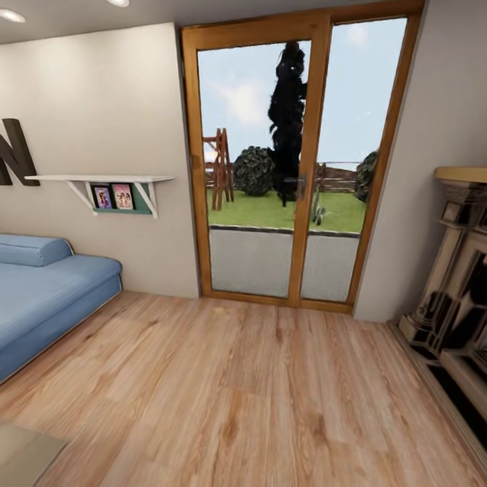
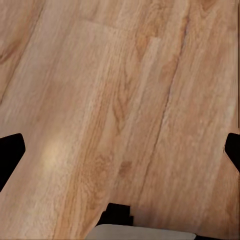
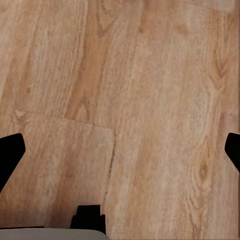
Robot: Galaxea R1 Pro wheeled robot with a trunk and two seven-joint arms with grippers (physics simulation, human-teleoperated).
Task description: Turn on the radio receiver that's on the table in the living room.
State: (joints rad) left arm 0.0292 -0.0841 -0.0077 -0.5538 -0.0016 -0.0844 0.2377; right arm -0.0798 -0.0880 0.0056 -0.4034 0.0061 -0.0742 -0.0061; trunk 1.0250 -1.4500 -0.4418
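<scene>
I am in the living room, with light wood plank floor (image 1: 257, 392) ahead of me. The radio receiver and the table are out of view. In the left wrist view my left gripper (image 2: 120, 152) hangs above bare floor, its dark fingertips (image 2: 11, 152) far apart, open and holding nothing. In the right wrist view my right gripper (image 3: 120, 152) is likewise open over the planks, its fingertips (image 3: 10, 155) at the two sides with nothing between them.
A blue sofa (image 1: 47, 297) stands at the left under a white wall shelf (image 1: 101, 181). A wood-framed glass door (image 1: 291, 169) is straight ahead. A fireplace surround (image 1: 453, 291) lines the right wall. A flat grey-beige corner (image 1: 20, 453) lies at the lower left.
</scene>
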